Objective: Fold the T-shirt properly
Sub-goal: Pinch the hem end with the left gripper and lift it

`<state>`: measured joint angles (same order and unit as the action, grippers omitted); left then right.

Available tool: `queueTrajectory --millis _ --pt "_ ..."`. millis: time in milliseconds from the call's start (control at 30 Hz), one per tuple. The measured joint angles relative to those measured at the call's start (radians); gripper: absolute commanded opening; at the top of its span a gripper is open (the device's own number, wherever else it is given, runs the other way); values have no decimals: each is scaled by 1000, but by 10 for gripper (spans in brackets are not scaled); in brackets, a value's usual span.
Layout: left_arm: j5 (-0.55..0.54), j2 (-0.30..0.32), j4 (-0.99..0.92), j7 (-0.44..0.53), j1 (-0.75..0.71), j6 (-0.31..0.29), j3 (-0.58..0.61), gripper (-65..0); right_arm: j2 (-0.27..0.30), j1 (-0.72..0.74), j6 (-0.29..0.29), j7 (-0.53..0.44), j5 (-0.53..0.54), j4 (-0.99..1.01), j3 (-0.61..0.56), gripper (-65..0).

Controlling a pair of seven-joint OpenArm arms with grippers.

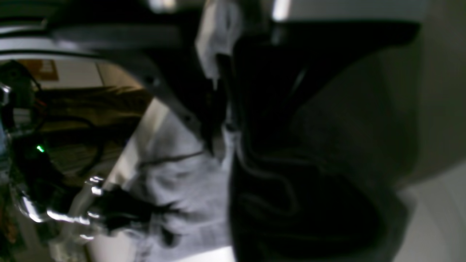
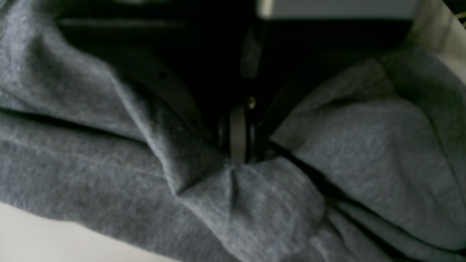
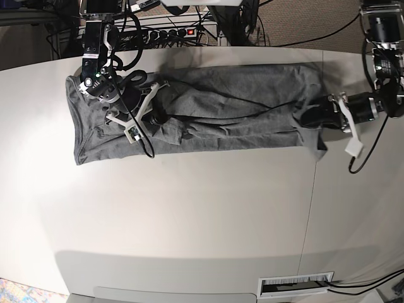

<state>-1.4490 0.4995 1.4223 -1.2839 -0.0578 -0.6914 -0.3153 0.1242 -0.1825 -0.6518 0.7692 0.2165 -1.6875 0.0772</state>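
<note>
Two grippers both gripping the T-shirt [image 3: 208,104], stretched in a long wrinkled band across the far part of the pale table [image 3: 189,208]. Right gripper [image 2: 238,154] clamped shut with a pinch of grey cloth bunched at its tips, near the shirt's left end in the base view; left gripper [image 3: 314,117] at the opposite end, nipped nearly closed on the fabric edge there, though too dark and blurry in its own wrist view to make out more. Power strip [image 3: 170,31] and cables just beyond the table's far edge.
</note>
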Motion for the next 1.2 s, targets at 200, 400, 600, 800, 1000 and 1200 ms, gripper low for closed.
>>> queueTrajectory --millis 200,400,600,800,1000,1200 --pt "-3 -103 182 -21 -6 2 0 -650 0 0 0 0 -3 0 0 -650" --pt "1 -204 216 -25 -33 1 23 -650 0 0 0 -1 -3 0 0 -650" --pt "1 -298 216 24 -42 -2 144 -650 0 0 0 -2 -3 0 0 -650" --pt "286 -325 214 247 -41 2 256 -650 0 0 0 0 -3 0 0 -650" --pt "429 -325 214 295 -42 3 338 -608 0 0 0 0 -2 0 0 -650" --pt "435 -324 214 298 -39 2 347 -379 0 0 0 0 -3 0 0 -650"
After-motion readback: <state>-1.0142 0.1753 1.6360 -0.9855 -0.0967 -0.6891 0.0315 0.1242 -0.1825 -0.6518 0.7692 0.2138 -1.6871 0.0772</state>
